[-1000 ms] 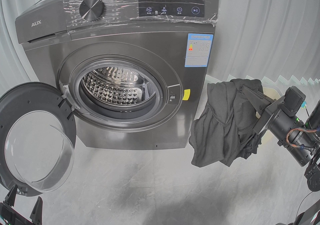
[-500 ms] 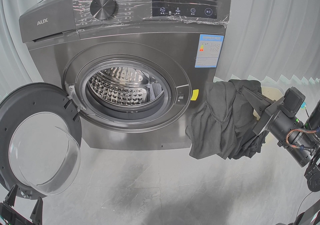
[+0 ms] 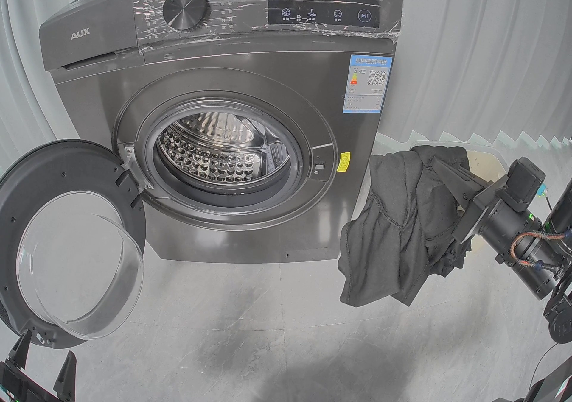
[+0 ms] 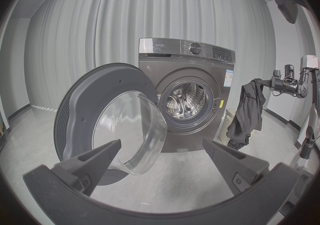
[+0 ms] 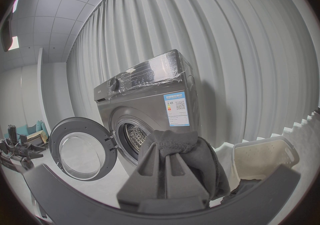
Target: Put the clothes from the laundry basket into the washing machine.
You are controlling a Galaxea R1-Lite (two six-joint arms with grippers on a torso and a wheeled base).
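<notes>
Basically the whole head view has shifted over the last second: that is the camera moving, not the washing machine [image 3: 238,81]. The right gripper [image 3: 448,171] stays at the right of the frame, jaws clenched on the dark garment [image 3: 393,224]. It hangs free above the floor, just beside the machine's right edge and in front of the laundry basket [image 3: 485,153]; its hem has swung a little. The left gripper [image 4: 160,142] sits at lower left, jaws released, empty. The door [image 3: 65,230] is wide open and the drum [image 3: 214,150] looks bare, so the garment is not in yet; carrying it left into the opening is likely next.
</notes>
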